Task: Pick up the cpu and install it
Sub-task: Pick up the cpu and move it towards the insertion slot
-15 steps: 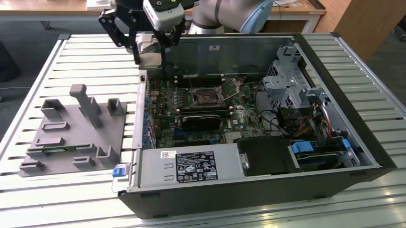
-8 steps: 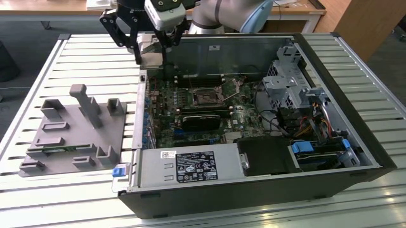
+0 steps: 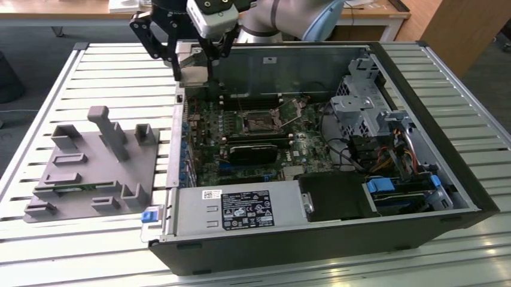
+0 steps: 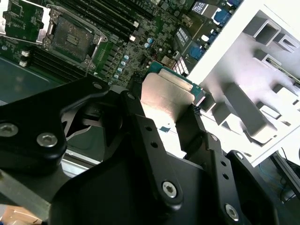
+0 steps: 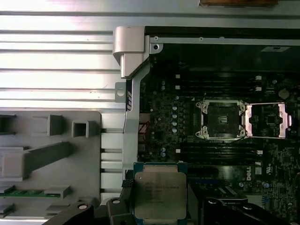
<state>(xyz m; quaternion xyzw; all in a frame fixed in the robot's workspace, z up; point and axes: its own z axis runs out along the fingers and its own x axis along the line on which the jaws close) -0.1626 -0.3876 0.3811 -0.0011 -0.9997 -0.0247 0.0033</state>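
The gripper has its jaws clenched on the cpu. It holds it with two black fingers. One finger presses on one side edge of the cpu. The other finger presses on the edge across from it. So the cpu sits right in the middle of the jaws, and its far end pokes out a little past the fingertips.

The cpu lies flat. Its shiny grey top faces up at the arm. Its other face looks down at the board. The cpu is almost square, so I cannot tell which side is the long one.

The cpu is up in the air, well apart from the socket. In the exterior view it hangs to the exterior view's left of the socket and farther back, over the edge of the case.

The socket is open. Its metal lid is flipped over and lies just beside it.

The grey tray sits on the table, outside the case. It is farther from the socket than the cpu is, on the exterior view's left.
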